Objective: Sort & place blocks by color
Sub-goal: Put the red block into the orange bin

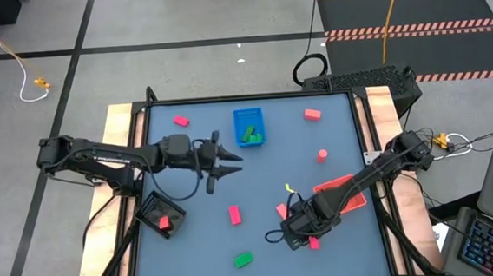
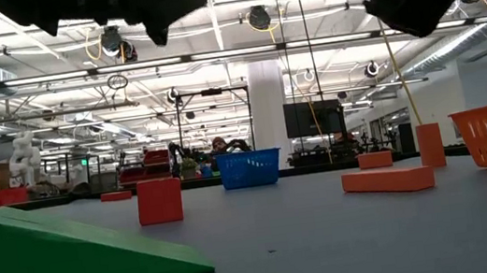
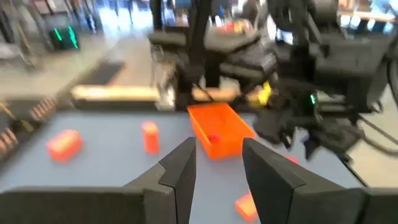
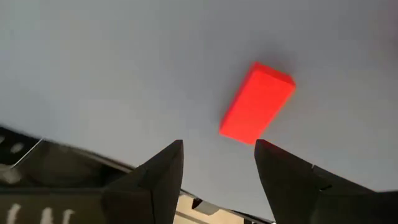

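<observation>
Near the front edge of the bench (image 1: 334,149), the right gripper (image 1: 304,235) is held low over a salmon-red block (image 4: 257,102), its fingers parted and empty. The block is seen lying flat just ahead of the fingertips in the right wrist view, not yet between them. A grasp could be spoiled here: because the block lies askew to the finger line, it could be nudged away or pinched by a corner if the descent is made without turning the wrist. Being so close to the bench edge, it could also be pushed off.

A green block (image 1: 243,260) lies nearby at the front, and two more pink-red blocks (image 1: 234,214) sit toward the middle. The red tray (image 1: 342,194) lies partly under the right arm, so it could be clipped when the arm is swung.

Farther back, the left gripper (image 1: 228,160) hovers mid-bench with fingers spread and nothing held, pointed toward the red tray; green blocks already rest in the blue tray. The black tray (image 1: 161,214) holds one red block.

The contents of the blue and black trays are shown only by the high view. In the low view the green block looms as a wedge, a shape hidden from above. The block's skew is revealed only by the right wrist view.
</observation>
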Motion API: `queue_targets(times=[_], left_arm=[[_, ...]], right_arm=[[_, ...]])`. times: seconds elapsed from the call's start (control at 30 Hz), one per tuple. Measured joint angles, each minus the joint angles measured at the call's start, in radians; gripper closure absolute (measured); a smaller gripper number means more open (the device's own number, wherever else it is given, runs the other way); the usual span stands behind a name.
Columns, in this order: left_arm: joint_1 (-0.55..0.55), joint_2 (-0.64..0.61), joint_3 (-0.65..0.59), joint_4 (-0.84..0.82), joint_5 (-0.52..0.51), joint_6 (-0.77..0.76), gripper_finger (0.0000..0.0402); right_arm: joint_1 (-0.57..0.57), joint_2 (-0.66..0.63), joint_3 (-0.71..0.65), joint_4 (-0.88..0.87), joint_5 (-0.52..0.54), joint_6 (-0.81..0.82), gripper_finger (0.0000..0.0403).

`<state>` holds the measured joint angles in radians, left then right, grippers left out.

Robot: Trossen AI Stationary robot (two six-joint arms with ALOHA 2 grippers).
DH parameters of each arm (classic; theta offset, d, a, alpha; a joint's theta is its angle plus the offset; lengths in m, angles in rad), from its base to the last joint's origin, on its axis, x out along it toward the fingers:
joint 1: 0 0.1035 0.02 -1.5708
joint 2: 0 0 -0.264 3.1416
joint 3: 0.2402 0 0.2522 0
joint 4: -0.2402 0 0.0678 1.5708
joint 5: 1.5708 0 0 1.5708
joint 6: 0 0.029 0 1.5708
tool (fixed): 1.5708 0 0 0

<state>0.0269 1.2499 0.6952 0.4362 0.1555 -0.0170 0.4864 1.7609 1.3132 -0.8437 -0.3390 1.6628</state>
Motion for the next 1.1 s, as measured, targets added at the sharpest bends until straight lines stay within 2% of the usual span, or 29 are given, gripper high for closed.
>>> queue_targets(times=[0.2, 0.47, 0.77, 0.9, 1.1], left_arm=[[0.075, -0.089, 0.001, 0.006, 0.0, 0.071, 0.027], [0.142, -0.184, 0.0, 0.02, -0.001, 0.061, 0.027], [0.121, -0.218, 0.0, 0.018, 0.043, 0.03, 0.027], [0.102, -0.216, 0.0, -0.008, 0.046, 0.026, 0.027], [0.076, -0.216, 0.0, -0.027, 0.046, 0.014, 0.027]], right_arm=[[0.034, 0.0, 0.0, -0.032, 0.003, 0.114, 0.0211], [0.085, -0.001, -0.009, -0.032, 0.13, 0.25, 0.0211], [0.116, -0.001, -0.148, 0.106, 0.163, 0.342, 0.0211], [0.118, -0.003, -0.198, 0.193, 0.208, 0.359, 0.0211], [0.116, -0.004, -0.239, 0.238, 0.212, 0.361, 0.0211]])
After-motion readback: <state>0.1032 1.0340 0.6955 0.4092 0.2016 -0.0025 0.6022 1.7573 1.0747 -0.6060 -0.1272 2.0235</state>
